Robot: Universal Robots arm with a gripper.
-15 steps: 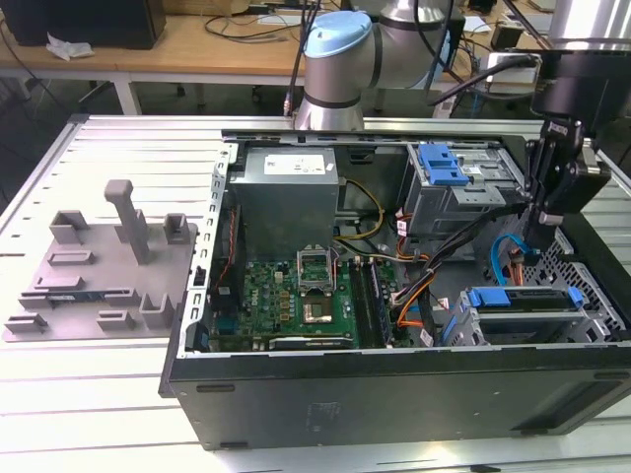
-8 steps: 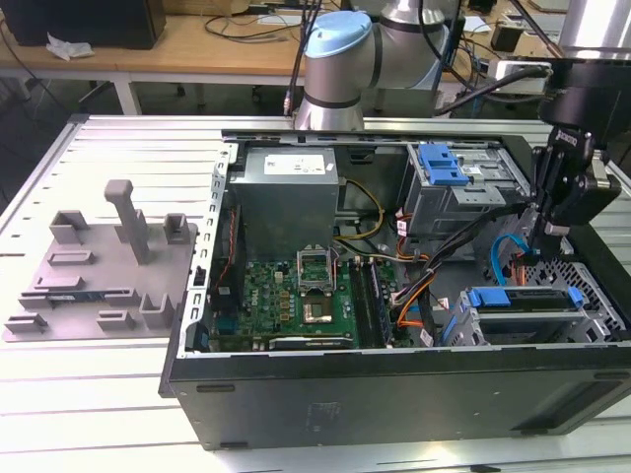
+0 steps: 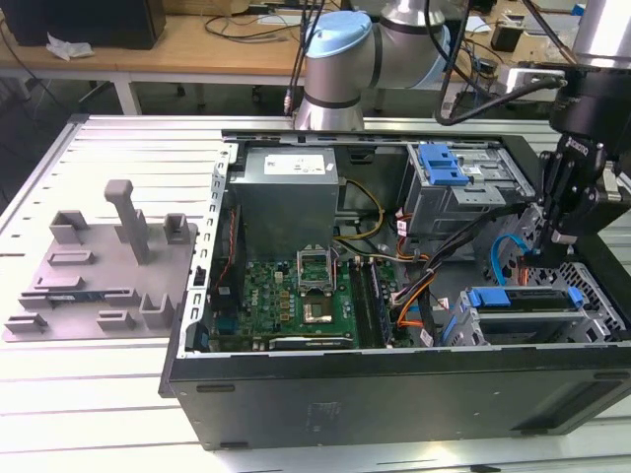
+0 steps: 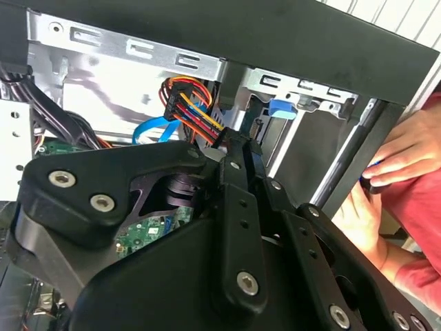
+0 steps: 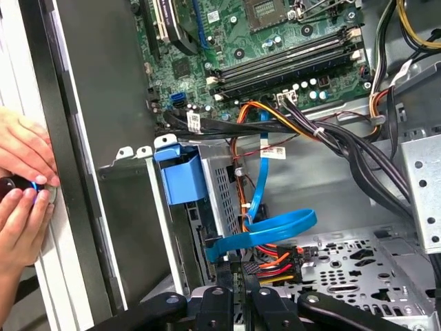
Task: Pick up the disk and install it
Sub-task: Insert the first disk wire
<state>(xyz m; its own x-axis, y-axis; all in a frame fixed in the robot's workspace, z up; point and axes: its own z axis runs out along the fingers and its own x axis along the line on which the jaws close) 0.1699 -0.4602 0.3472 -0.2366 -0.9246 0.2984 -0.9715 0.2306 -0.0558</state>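
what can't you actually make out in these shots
- What seems to be the silver hard drive in its blue plastic carrier: in the exterior view, the grey metal drive cage covers all but a top strip, so its seating is unclear.
- Small dark object: in the first wrist view, the person's hands cover it and the picture edge cuts it off.
- Green circuit board: in the second wrist view, it is mostly behind the black gripper.

You have the pincer (image 4: 236, 147) right at the bundle of red, yellow and orange wires (image 4: 187, 103), by the bundle's black plug (image 4: 222, 135). A blue flat cable (image 4: 148, 131) curves just beside that bundle, against the grey metal wall (image 4: 103, 76). A blue latch (image 4: 282, 108) sits near the bundle. A person's hand (image 4: 406, 153) is well apart from it, beyond the black case frame (image 4: 275, 38).
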